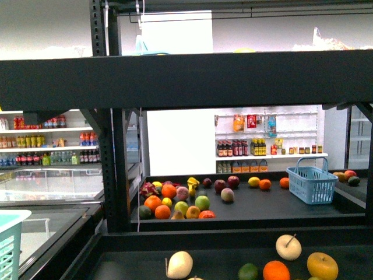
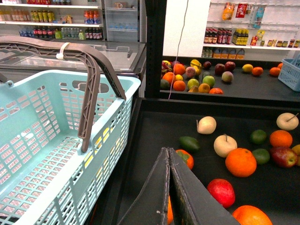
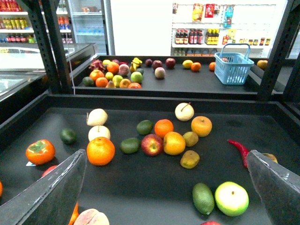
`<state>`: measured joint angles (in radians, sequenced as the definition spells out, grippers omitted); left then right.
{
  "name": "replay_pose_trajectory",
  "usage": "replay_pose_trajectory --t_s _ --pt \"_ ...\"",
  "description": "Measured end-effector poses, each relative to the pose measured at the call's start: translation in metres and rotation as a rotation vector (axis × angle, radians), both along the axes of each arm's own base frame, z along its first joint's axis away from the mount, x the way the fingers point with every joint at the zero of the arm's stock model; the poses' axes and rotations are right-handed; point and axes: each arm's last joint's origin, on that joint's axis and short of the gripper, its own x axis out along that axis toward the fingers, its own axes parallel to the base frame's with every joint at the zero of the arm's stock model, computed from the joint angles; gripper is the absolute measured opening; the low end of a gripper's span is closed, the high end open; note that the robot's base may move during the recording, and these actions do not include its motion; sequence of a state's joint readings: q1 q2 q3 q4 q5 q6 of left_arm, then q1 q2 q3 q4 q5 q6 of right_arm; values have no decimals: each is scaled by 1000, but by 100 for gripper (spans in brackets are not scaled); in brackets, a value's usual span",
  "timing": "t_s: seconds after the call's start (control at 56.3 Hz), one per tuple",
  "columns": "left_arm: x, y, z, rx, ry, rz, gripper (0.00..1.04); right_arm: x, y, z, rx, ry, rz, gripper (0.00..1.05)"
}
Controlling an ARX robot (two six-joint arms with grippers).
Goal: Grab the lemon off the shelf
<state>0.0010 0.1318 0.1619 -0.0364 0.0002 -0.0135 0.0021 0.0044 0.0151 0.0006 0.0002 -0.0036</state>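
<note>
Searching stage: no grasp made yet. Likeliest lemon point(image 1: 254, 182) lies on back tray of shelf point(image 1: 233, 236), just beside small orange fruit point(image 1: 265, 184), left of blue basket point(image 1: 312, 184). Right gripper point(image 3: 167, 157) hovers over front tray, jaws wide apart, empty. Left gripper point(image 2: 169, 152) pressed closed, holding nothing, beside teal basket point(image 2: 51, 136). Next move probably needs long forward reach past front-tray fruit.

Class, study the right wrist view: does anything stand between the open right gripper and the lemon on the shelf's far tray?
Yes. The lemon lies on the far tray. Between it and the right gripper lie scattered fruit and the black divider rail.
</note>
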Motion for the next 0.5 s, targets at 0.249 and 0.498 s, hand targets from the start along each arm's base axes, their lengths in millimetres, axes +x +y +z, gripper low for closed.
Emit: replay_pose_trajectory --t_s 0.249,0.498 --pt "0 0 -14 2 -3 0 3 0 0 0 0 0 0 102" --pt "0 0 -23 2 -1 0 3 0 0 0 0 0 0 102"
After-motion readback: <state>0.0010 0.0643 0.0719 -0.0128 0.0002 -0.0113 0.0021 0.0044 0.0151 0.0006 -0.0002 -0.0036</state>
